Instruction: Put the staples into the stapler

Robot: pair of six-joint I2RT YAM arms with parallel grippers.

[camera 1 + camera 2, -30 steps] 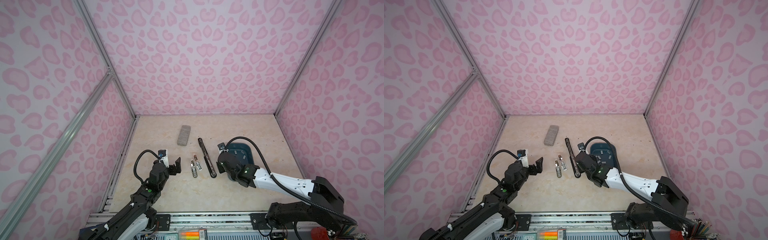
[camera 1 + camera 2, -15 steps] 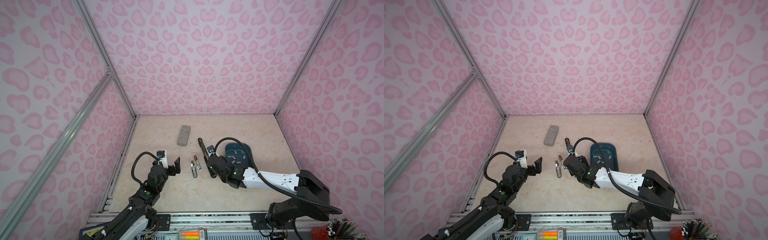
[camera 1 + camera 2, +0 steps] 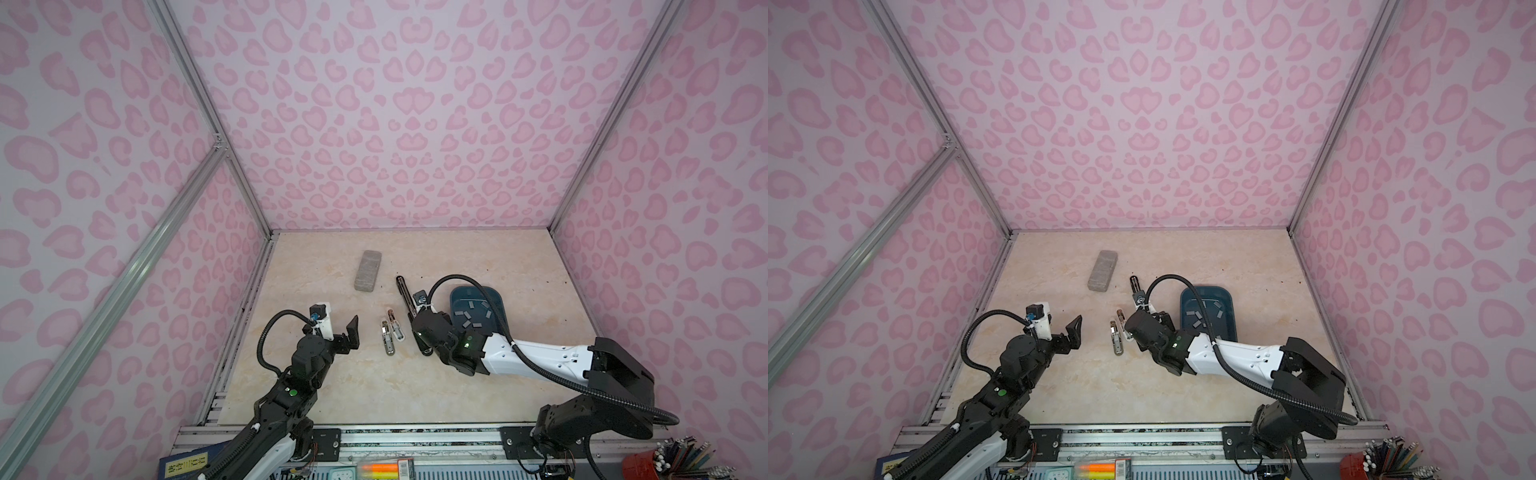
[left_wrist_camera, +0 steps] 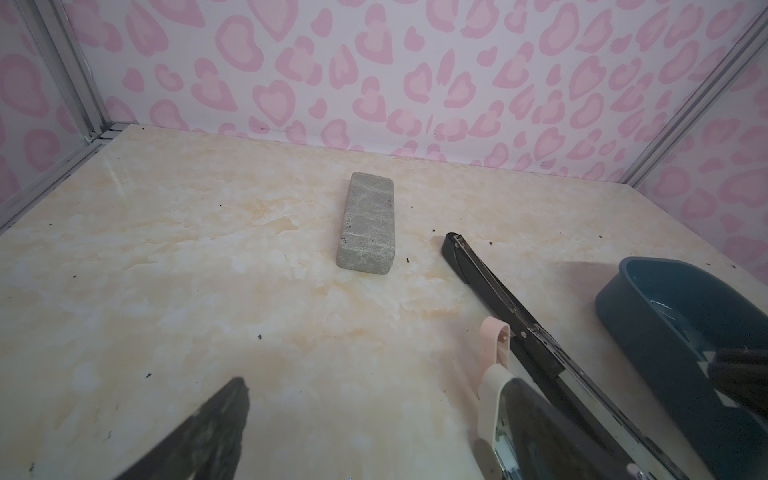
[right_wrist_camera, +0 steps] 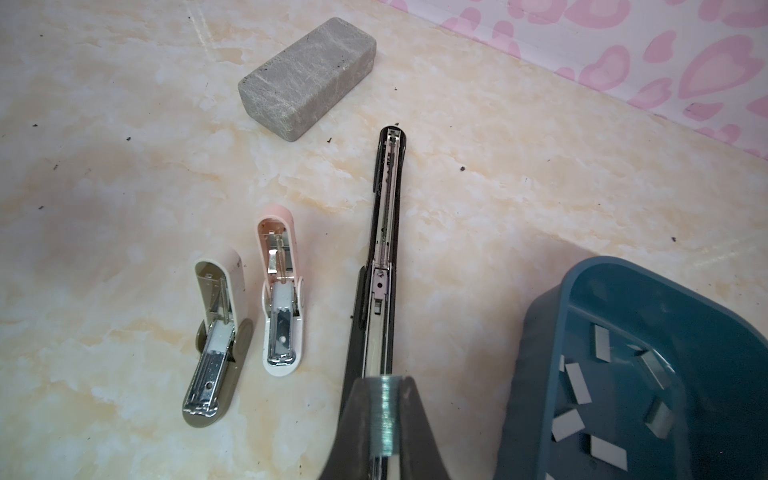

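On the marbled tabletop (image 3: 332, 390), lot as found:

1. Black stapler (image 5: 384, 232): full-size, folded out flat, magazine channel and spring facing up. Lies between the mini staplers and the tray, far end pointing toward the grey block. Channel looks unloaded along the visible stretch.

2. Staple strip (image 5: 385, 419): one ribbed metallic strip, pinched by the right gripper (image 5: 385, 384), whose fingers are clenched on it directly over the near end of the black stapler's channel. Whether the strip already touches the rail cannot be told, as the fingers hide that end.

3. Loose staple strips (image 5: 577, 384): several, scattered inside the teal tray (image 5: 540, 328), just beside the stapler.

4. Left gripper (image 4: 374, 436): released, fingers spread wide, holding nothing, hovering apart from the staplers on their other side.

5. Pink mini stapler (image 5: 282, 299) and beige mini stapler (image 5: 216, 332): both hinged open, side by side.

6. Grey speckled block (image 5: 307, 75): far side, well apart, seemingly no part in the job.

Step in hand, by judgement: bringing the picked strip to the magazine, with loading not yet done. The next move calls for lining the strip's length up with the channel, lowering it onto the rail, then letting go. A skewed strip would likely ride up the channel wall or break apart. Closing the stapler would follow.
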